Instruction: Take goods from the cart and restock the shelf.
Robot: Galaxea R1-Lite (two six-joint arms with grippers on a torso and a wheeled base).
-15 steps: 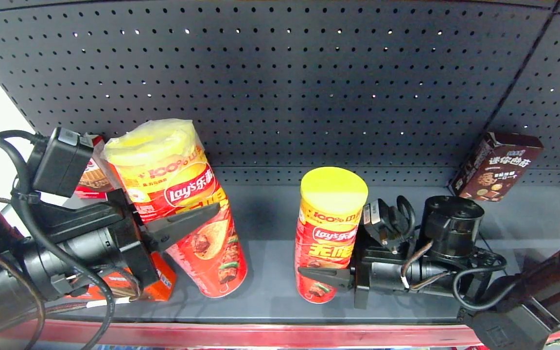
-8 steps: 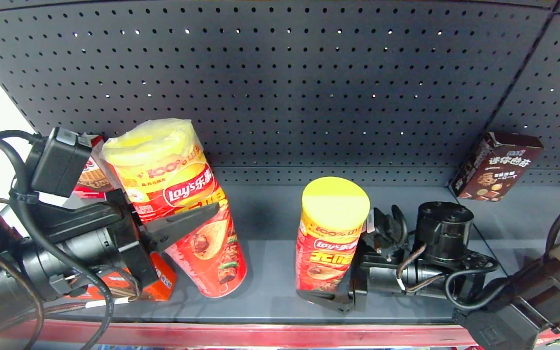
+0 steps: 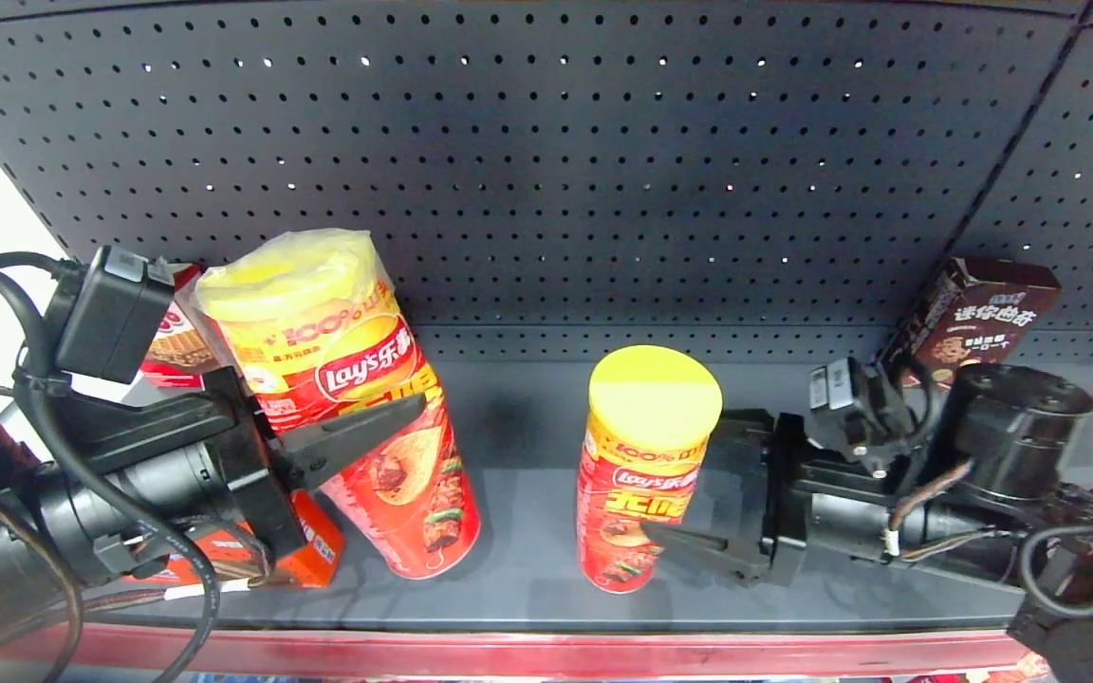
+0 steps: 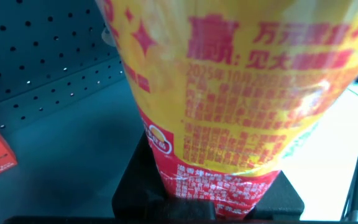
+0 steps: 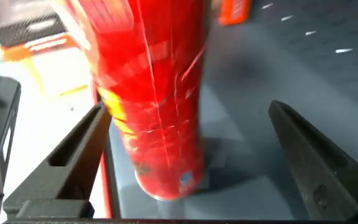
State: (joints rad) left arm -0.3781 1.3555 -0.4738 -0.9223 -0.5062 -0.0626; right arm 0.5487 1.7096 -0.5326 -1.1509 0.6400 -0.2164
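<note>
My left gripper (image 3: 357, 417) is shut on a big plastic-wrapped chips canister pack (image 3: 338, 370), yellow on top and red below. The pack leans left with its base on the grey shelf (image 3: 527, 427) at the left. Up close, the pack (image 4: 229, 93) sits between the left gripper's jaws. A single chips can (image 3: 646, 465) with a yellow lid stands upright mid-shelf. My right gripper (image 3: 713, 493) is open just right of it. The can (image 5: 160, 106) stands at the right gripper's (image 5: 188, 112) fingertips, and the fingers (image 5: 61, 162) are spread wide and off it.
A brown cookie box (image 3: 969, 323) leans on the pegboard back (image 3: 546, 171) at the far right. An orange box (image 3: 314, 545) lies under my left arm, and a red wafer box (image 3: 176, 341) stands behind it. The shelf's red front lip (image 3: 509, 650) runs below.
The right gripper let go of the single can, opened wide and drew back to the right. The can now stands free and upright. The left arm and its pack barely shifted.
</note>
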